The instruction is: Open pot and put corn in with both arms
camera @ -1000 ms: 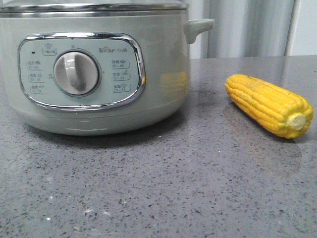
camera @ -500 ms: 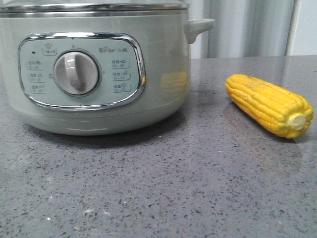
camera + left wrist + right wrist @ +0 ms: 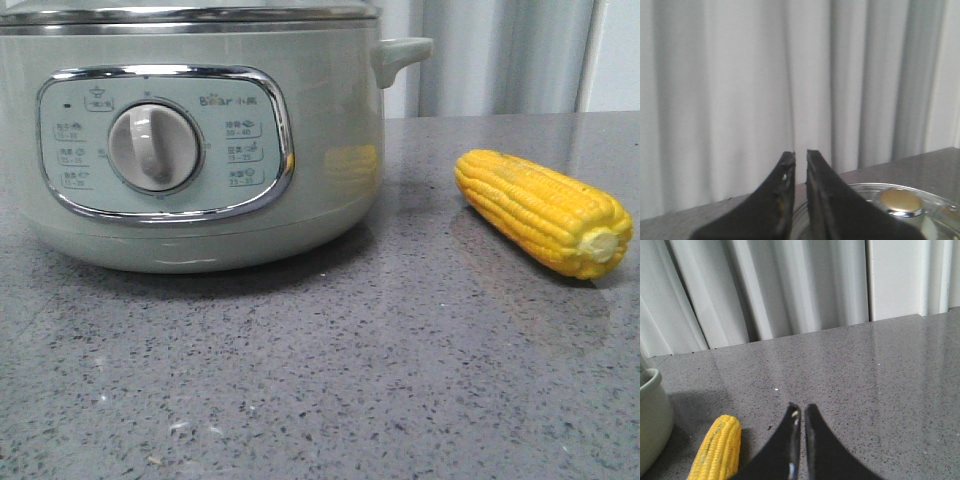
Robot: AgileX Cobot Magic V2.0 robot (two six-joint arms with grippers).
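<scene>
Task barely begun: pale grey-green round electric pot (image 3: 190, 140), upper left of front frame, glass lid (image 3: 900, 205) still on; bright yellow corn cob (image 3: 543, 211) at right on grey speckled desk (image 3: 330, 380); left end effector (image 3: 800, 157) and right end effector (image 3: 800, 410) both nearly pressed together, empty.

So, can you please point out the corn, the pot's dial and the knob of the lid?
corn (image 3: 543, 210), front view, on the middle rows of kernels.
dial (image 3: 154, 148), front view, on the raised grip at its centre.
lid knob (image 3: 899, 200), left wrist view, on its rounded top.
</scene>
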